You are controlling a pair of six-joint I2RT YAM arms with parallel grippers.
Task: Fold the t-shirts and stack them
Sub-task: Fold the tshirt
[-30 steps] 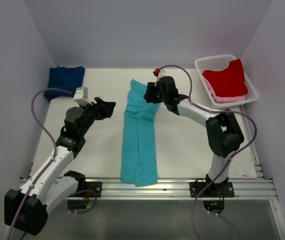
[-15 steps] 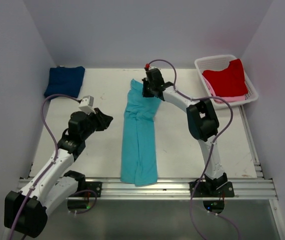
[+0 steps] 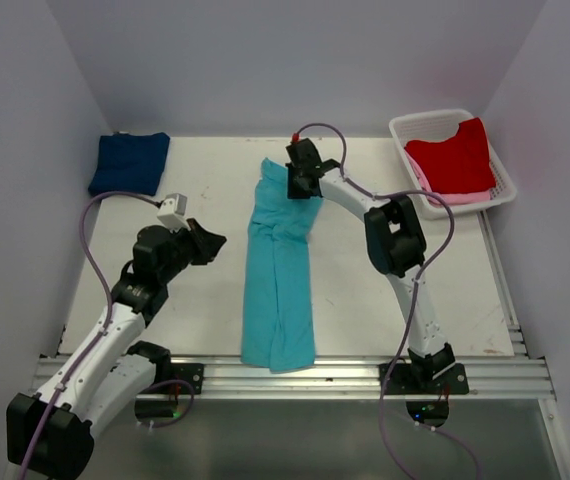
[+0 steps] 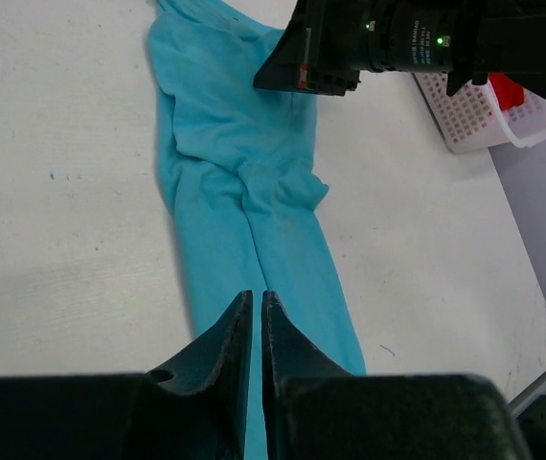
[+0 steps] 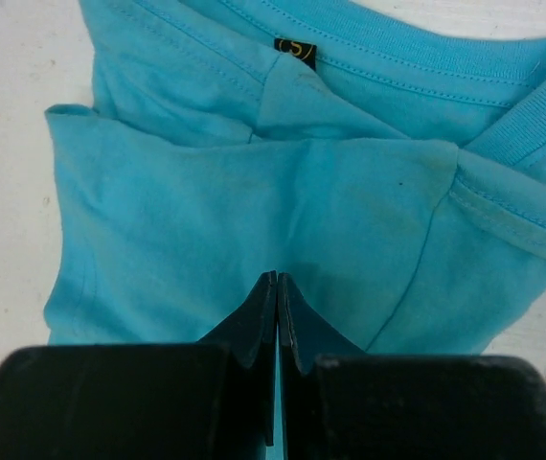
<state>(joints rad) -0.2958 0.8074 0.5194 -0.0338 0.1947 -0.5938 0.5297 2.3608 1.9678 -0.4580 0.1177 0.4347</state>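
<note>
Your turquoise t-shirt [image 3: 279,270] lies folded into a long strip down the middle of the worktop [image 3: 365,280], collar at the far end. Your right gripper [image 5: 276,280] sits over that collar end, fingers pressed together, tips at the cloth; you cannot tell whether any cloth is pinched. Your left gripper [image 3: 215,240] hovers left of the strip, closed on nothing. A folded navy t-shirt [image 3: 130,163] rests in the far left corner; a red t-shirt [image 3: 452,155] tops a pink t-shirt [image 3: 455,198] in the white basket [image 3: 405,130] at far right
</note>
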